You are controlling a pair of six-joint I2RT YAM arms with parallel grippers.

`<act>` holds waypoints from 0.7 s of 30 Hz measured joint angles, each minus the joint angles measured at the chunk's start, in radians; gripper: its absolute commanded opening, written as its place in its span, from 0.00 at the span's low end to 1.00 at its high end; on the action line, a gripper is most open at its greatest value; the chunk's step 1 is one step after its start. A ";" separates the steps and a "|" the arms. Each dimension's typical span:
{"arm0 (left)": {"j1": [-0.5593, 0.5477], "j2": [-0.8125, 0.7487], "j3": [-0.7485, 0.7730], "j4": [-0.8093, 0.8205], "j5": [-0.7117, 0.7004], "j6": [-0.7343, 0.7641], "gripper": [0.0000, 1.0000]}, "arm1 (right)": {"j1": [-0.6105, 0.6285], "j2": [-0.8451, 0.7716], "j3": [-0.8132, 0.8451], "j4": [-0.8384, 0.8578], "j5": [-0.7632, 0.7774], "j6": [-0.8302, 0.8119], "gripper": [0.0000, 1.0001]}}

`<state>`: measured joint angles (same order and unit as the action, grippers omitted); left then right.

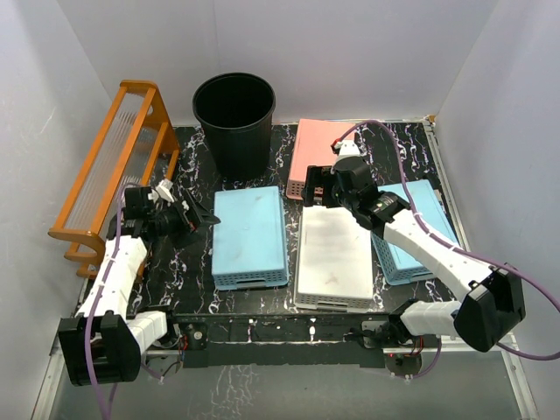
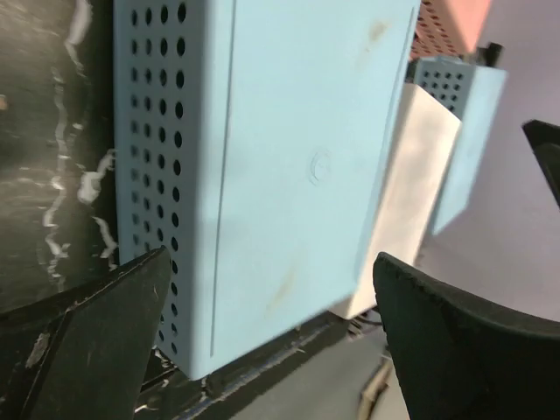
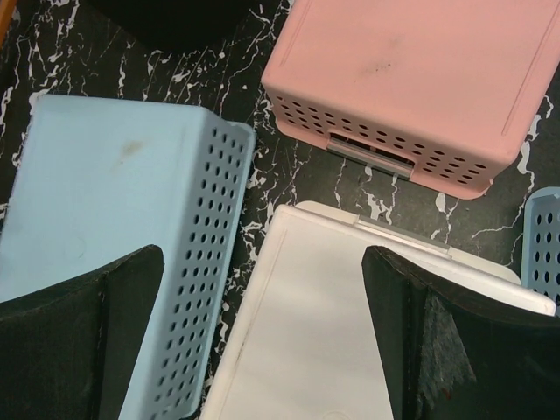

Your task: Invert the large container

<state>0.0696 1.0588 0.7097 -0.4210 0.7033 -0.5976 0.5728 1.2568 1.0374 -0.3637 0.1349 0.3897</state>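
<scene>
White walls closed in a black, white-veined marbled table top (image 1: 194, 171) on three sides. At far left stood an orange wooden rack (image 1: 118, 166) with a clear ribbed panel, its near end partly covered by the left arm. Just right of it the left gripper (image 2: 271, 262) hung low over the table with its jaws spread wide and nothing between them, facing the long side of a pale blue perforated plastic basket (image 1: 249, 236) that lay bottom up.

Farther back, against the far wall and left of centre, the tall round black plastic bin (image 1: 234, 122) stood upright with its mouth upward, well apart from both grippers. Its inside was too dark to make out, and the right wrist camera caught only a dark sliver of it, cut off at the top edge.

Right of the blue basket lay a white rectangular plastic basket (image 1: 332, 258), also bottom up, and beyond it a pink perforated basket (image 1: 317, 153), overturned too. The right gripper (image 3: 262, 262) hovered above the gap between these three, jaws released and empty. At far right a second blue perforated basket (image 1: 395, 262) was partly hidden under the right arm, and it too lay bottom up.
</scene>
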 measured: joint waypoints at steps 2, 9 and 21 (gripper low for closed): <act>0.000 0.000 0.045 -0.066 -0.073 0.043 0.99 | -0.001 0.007 0.000 0.000 -0.003 0.000 0.98; 0.000 0.000 0.180 -0.210 -0.322 0.153 0.99 | -0.004 0.053 0.029 -0.007 -0.003 -0.002 0.98; -0.160 0.108 0.500 -0.232 -0.508 0.203 0.99 | -0.019 0.145 0.164 -0.028 0.039 0.053 0.98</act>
<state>-0.0902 1.1671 1.2102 -0.6525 0.1951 -0.3946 0.5537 1.4021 1.2018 -0.3920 0.1734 0.4423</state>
